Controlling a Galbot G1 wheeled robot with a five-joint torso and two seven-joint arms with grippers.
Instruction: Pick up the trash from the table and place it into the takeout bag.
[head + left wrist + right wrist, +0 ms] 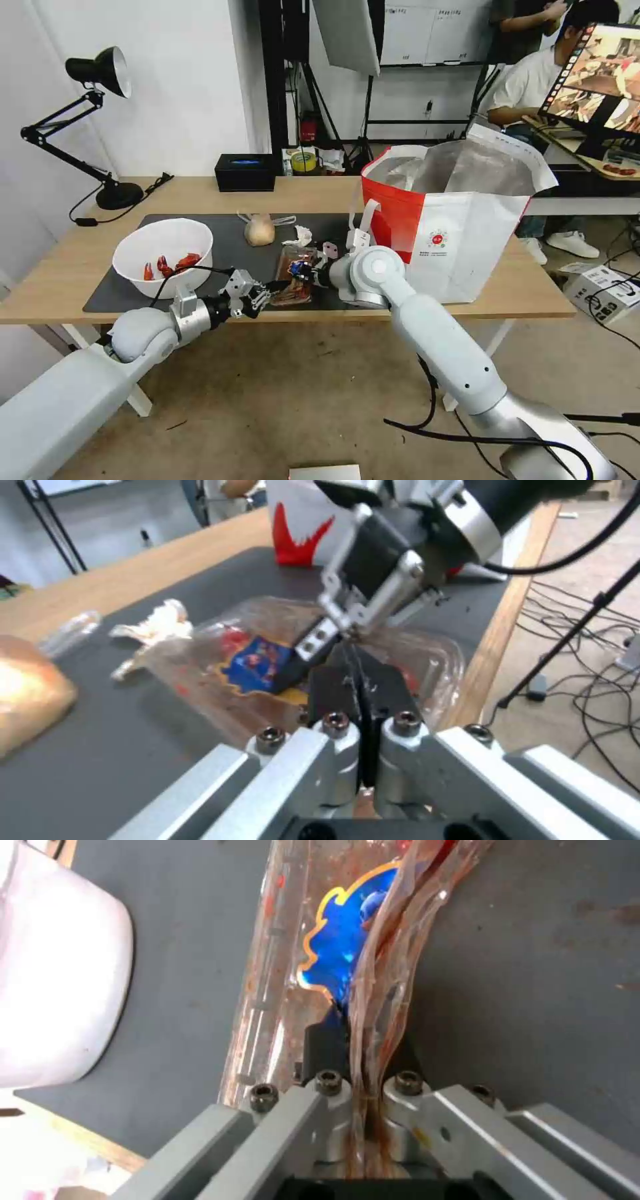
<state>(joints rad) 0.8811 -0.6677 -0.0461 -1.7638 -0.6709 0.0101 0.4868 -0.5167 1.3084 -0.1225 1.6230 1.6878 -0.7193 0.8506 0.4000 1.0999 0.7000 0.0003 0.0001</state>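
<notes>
A clear plastic tray (287,267) with red scraps and a blue label lies on the dark mat (227,240) near the table's (67,267) front edge. My right gripper (300,273) is shut on one rim of the tray (340,940), with plastic pinched between its fingers. My left gripper (270,292) is shut on the opposite, nearer rim of the tray (427,665). The white bowl (133,250) of crayfish shells stands to the left. Behind the tray lie the knotted bag (260,230) and the tissue (303,235). The takeout bag (460,233) stands open at the right.
A black desk lamp (119,195) stands at the table's back left and a small black box (245,172) at the back middle. Cables and a cardboard box (600,287) lie on the floor to the right. Tripods stand behind the table.
</notes>
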